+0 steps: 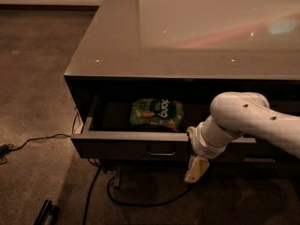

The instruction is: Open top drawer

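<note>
The cabinet (117, 46) rises above and behind my gripper (196, 168). Open floor (37, 88) spreads to its left and below. The drawer (117, 145) stands pulled out, up and left of it, its front edge jutting past the cabinet face. My arm (243, 118) reaches in from the right, wrist bent down, and the gripper hangs just below the drawer front. It is mostly open; I cannot tell whether it is closing. A green bag (157, 112) lies in the drawer above it, and the handle (161, 152) is just to its left.
</note>
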You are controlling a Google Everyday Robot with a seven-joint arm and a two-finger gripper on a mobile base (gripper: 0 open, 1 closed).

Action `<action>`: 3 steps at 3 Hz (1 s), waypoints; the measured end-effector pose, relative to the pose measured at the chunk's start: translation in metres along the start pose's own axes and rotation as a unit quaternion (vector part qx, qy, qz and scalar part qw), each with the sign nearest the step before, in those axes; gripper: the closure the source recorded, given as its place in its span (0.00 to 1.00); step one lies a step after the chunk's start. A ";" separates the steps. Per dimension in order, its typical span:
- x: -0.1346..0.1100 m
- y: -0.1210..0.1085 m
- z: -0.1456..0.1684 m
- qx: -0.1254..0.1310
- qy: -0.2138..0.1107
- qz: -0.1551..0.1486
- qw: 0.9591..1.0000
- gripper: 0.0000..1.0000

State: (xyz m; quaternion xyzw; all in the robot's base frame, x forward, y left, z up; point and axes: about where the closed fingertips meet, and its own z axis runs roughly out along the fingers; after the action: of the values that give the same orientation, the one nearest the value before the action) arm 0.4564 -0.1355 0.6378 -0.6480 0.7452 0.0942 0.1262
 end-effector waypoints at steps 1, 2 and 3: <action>0.004 0.008 -0.003 0.007 0.017 -0.002 1.000 0.42; 0.011 0.027 -0.017 0.024 0.038 0.009 0.999 0.65; 0.026 0.060 -0.028 0.032 0.051 0.046 0.997 0.88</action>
State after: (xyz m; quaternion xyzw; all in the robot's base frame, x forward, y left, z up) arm 0.3916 -0.1601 0.6546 -0.6130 0.7821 0.0428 0.1039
